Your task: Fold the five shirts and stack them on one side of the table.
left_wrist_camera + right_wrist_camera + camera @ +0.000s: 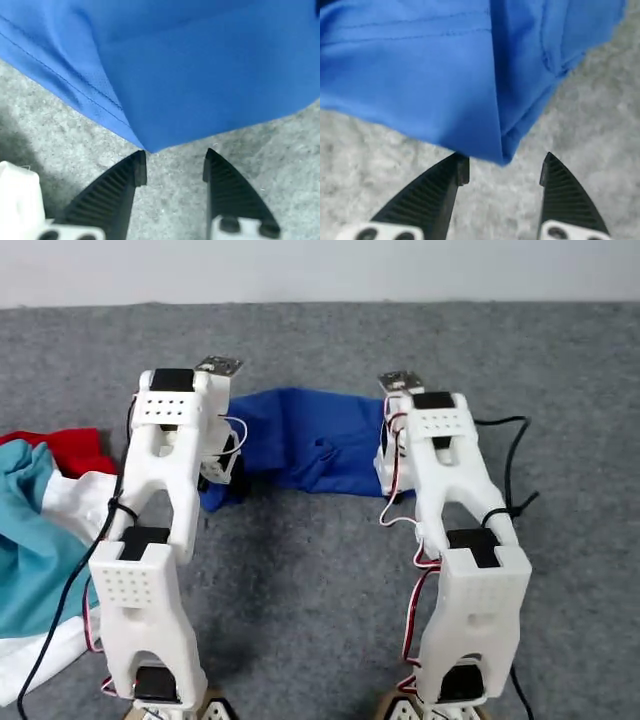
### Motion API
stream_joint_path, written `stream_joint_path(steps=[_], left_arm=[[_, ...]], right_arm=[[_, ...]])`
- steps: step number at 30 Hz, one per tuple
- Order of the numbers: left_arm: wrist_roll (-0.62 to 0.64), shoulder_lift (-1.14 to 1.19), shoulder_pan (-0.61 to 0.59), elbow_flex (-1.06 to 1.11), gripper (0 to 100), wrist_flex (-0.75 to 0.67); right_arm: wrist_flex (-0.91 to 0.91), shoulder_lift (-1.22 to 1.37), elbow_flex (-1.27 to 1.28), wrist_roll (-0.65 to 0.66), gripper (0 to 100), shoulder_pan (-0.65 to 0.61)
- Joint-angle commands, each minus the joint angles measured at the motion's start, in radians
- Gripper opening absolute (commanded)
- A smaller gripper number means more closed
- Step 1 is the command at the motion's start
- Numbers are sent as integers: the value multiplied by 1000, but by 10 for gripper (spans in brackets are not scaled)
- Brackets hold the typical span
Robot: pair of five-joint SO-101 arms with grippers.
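Note:
A blue shirt (305, 445) lies bunched on the grey table (330, 580), between the two arms' heads. In the left wrist view my left gripper (175, 167) stands open just short of a corner of the blue shirt (200, 75), with nothing between its fingers. My right gripper (506, 172) is open too, its tips just off a folded edge of the blue shirt (420, 75). In the high view the arm on the left (175, 455) sits at the shirt's left end and the other arm (435, 455) at its right end.
A heap of other shirts lies at the table's left edge: a teal one (30, 540), a red one (70, 448) and a white one (75, 502). Black cables trail beside both arms. Bare grey table lies behind the shirt and to the right.

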Motion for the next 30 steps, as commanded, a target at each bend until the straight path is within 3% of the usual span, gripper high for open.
stream_joint_path(steps=[1,6,15,17,19,30], left_arm=[[-12,-57,0,-1,185,17],[-12,-57,0,2,185,17],[-12,-57,0,2,185,17],[-12,-57,0,2,185,17],[-12,-57,-2,2,185,17],[-14,-57,-8,4,185,17]], right_arm=[[-90,-62,29,0,237,10],[-232,-62,84,5,223,12],[-437,-61,173,26,64,12],[-440,-61,186,103,8,12],[-437,-64,201,157,17,12],[-219,-74,110,224,10,179]])
